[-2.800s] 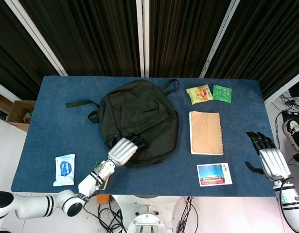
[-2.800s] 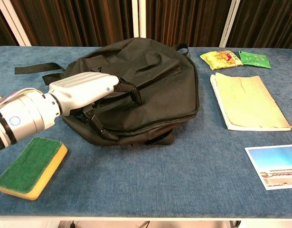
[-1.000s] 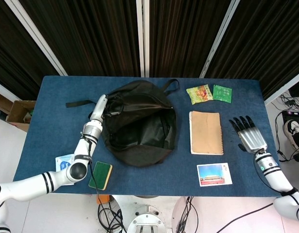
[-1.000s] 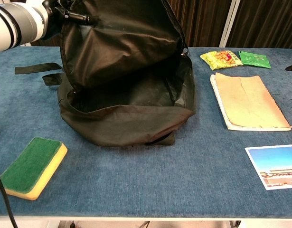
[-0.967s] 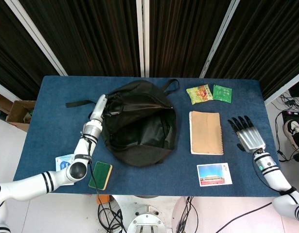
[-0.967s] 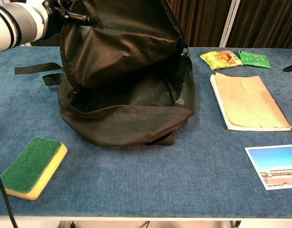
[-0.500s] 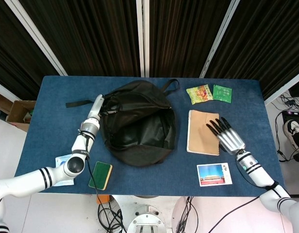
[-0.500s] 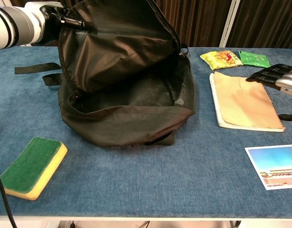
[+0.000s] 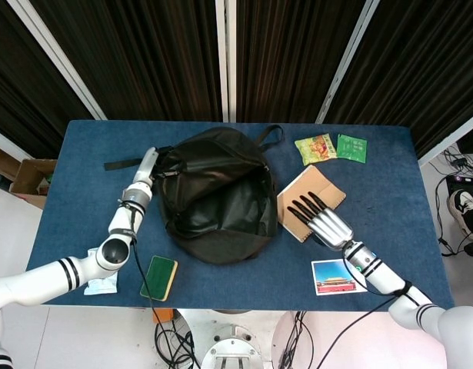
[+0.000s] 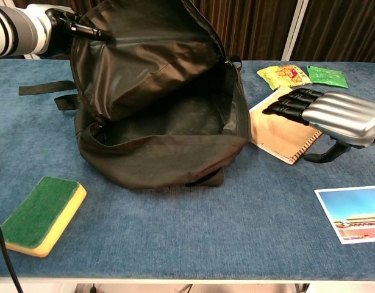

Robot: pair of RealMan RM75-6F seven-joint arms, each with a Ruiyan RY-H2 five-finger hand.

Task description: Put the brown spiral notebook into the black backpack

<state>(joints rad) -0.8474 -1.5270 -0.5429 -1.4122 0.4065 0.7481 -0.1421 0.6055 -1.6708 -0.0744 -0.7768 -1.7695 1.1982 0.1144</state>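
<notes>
So my left hand (image 10: 50, 27) grips the black backpack's (image 9: 213, 196) flap, mouth wide open. My right hand (image 10: 333, 116) lies flat on the brown spiral notebook (image 10: 282, 131), at the bag's three o'clock, on the table (image 10: 193, 238). Slipping it inside remains.

A rectangular table covered in blue felt-like cloth (image 9: 82, 192) carries everything. At its centre lies a black fabric backpack (image 9: 217, 207), its top gaping. At 3 o'clock rests a brown spiral-bound notebook (image 9: 309, 196), skewed. At 1 o'clock sit a yellow snack packet (image 9: 315, 147) and a green sachet (image 9: 351, 147). At 5 o'clock lies a glossy postcard (image 9: 336, 277); at 7 o'clock a green-and-yellow sponge (image 9: 159, 277) and a white wipes pack (image 9: 101, 284).
</notes>
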